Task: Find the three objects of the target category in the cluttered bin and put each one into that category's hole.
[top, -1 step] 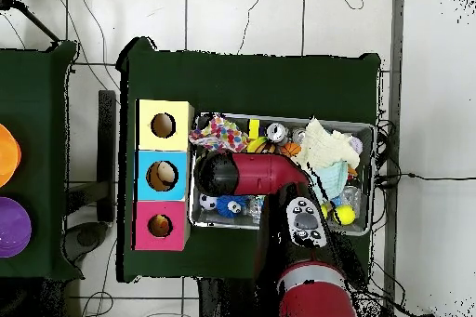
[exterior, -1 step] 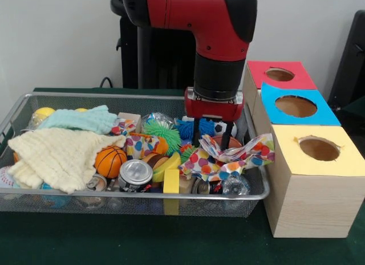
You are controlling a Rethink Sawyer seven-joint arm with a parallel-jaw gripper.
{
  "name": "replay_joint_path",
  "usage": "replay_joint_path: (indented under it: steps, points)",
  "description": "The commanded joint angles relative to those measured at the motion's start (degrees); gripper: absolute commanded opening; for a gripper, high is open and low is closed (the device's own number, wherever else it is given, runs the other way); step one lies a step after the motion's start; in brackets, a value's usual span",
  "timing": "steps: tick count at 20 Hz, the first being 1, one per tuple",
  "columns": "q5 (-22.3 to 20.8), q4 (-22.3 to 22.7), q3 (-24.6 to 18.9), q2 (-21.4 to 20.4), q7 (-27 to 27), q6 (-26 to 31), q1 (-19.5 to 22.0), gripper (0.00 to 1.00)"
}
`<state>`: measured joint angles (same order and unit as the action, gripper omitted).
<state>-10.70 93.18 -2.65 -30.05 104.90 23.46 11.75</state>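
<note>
Gripper (exterior, -1 step: 211,141) in front view is down in the wire bin (exterior, -1 step: 142,98), fingers spread astride a fold of the polka-dot cloth (exterior, -1 step: 228,158). Overhead, the arm (top, -1 step: 251,174) hides the tool; boxes (top, -1 step: 163,175) lie beside it. Close squarely on the cloth.

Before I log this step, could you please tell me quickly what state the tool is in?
Tool: open, fingers spread over the polka-dot cloth in the bin, holding nothing.
</note>
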Motion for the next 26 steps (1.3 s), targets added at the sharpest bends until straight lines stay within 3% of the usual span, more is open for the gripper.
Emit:
replay_joint_path:
  steps: [1,2,3,7,11,19,26]
  points:
    - [1.5,-3.9,-4.7,3.7,6.3,-4.4,0.9,1.0]
    - [1.3,-4.0,-4.5,3.7,6.2,-4.6,0.7,1.0]
    - [1.2,-4.1,-4.2,3.8,6.1,-4.7,0.6,0.0]
    - [2.2,-2.8,-4.5,2.6,6.5,-3.7,1.3,0.0]
    - [1.6,-1.0,-5.4,0.2,3.4,-0.4,3.2,0.0]
    - [0.5,3.7,-3.9,-11.2,-3.0,11.8,6.5,0.0]
    - [-0.1,5.6,-5.7,-15.9,-6.4,17.3,10.2,0.0]
